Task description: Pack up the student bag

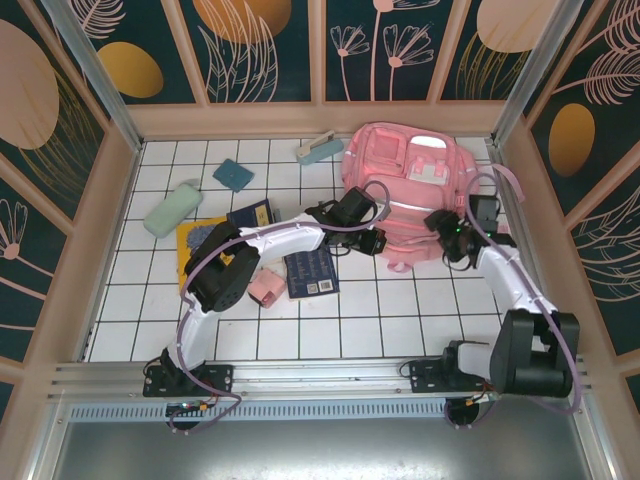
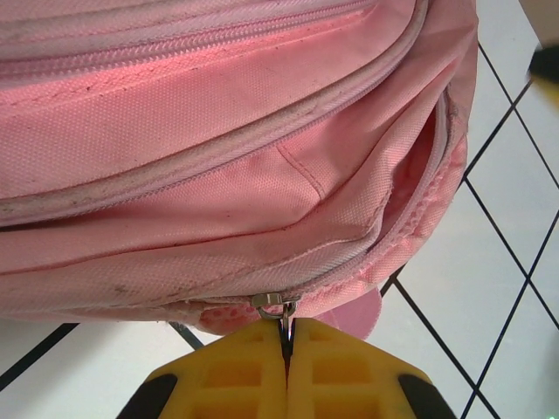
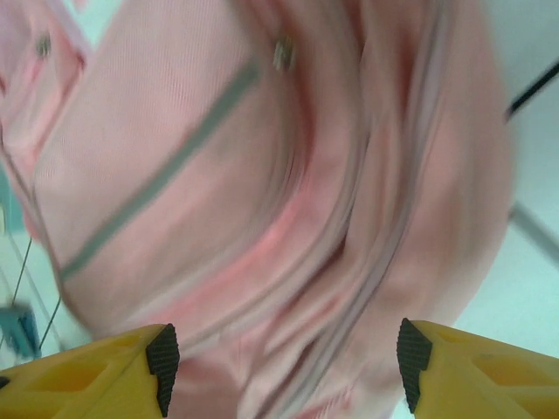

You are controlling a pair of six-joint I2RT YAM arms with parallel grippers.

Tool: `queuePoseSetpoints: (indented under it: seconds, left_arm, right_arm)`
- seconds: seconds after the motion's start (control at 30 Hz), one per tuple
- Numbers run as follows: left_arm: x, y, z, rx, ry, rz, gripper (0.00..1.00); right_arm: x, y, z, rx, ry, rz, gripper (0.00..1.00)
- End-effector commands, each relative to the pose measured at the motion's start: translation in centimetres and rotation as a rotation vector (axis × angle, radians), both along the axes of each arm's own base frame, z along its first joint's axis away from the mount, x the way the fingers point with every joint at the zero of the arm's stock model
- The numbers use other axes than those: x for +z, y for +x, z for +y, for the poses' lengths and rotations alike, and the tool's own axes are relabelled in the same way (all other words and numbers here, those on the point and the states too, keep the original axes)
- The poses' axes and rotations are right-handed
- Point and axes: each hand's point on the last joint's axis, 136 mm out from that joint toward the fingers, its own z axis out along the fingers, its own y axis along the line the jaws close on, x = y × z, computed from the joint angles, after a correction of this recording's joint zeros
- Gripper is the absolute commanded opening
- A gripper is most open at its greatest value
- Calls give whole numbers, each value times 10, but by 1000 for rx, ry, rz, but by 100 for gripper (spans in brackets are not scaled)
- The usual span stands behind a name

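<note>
Pink backpack (image 2: 218, 131) across upper frame; woven fabric, scuffed, dark smudges. Two zipper tracks curve across it. Opening at right side gapes slightly, pink lining visible inside. Left end effector (image 2: 286, 339) at bottom centre, yellow fingers (image 2: 231, 371) pressed together, pinching metal zipper pull (image 2: 278, 303) at bag's lower edge. Pull hangs straight down into fingertips. White tiled tabletop (image 2: 511, 262) with dark grout lines below and right of bag. Dark blurred object (image 2: 546, 61) at right edge near top, unidentifiable.
</note>
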Motion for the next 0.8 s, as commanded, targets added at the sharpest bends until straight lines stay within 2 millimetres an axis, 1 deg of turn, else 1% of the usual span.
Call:
queuePoseSetpoints:
  seconds: [0.0, 0.07, 0.2, 0.37, 0.43, 0.47, 0.53, 0.57, 0.6, 0.63, 0.77]
  left_arm:
    - [14, 0, -9, -30, -55, -14, 0]
    - [12, -2, -7, -34, -50, -14, 0]
    - [9, -6, -3, -38, -43, -5, 0]
    - [7, -10, 3, -27, -34, 2, 0]
    - [7, -12, 3, -27, -35, 10, 0]
    - [8, -13, 4, -25, -35, 12, 0]
    - [7, -13, 6, -18, -25, 12, 0]
    - [7, -13, 7, -10, -18, 10, 0]
    - [7, -12, 9, 0, -9, 6, 0]
    - [6, -10, 12, 12, 4, 0, 0]
    - [-6, 7, 30, 88, 119, -56, 0]
  right_arm:
    - [-16, -23, 34, -26, 145, 65, 69]
    - [-21, -26, 50, -34, 198, 57, 69]
    - [-29, -23, 65, -42, 244, 52, 67]
    - [-39, -11, 61, -48, 189, 43, 61]
    - [-39, -3, 63, -39, 188, 21, 60]
    - [-39, 1, 64, -36, 189, 13, 53]
    - [-40, 6, 62, -35, 162, 17, 28]
    - [-41, 8, 58, -36, 134, 23, 14]
    - [-42, 8, 53, -45, 99, 37, 2]
    - [-42, 7, 49, -54, 70, 46, 0]
    - [-39, 2, 27, -78, -1, 52, 0]
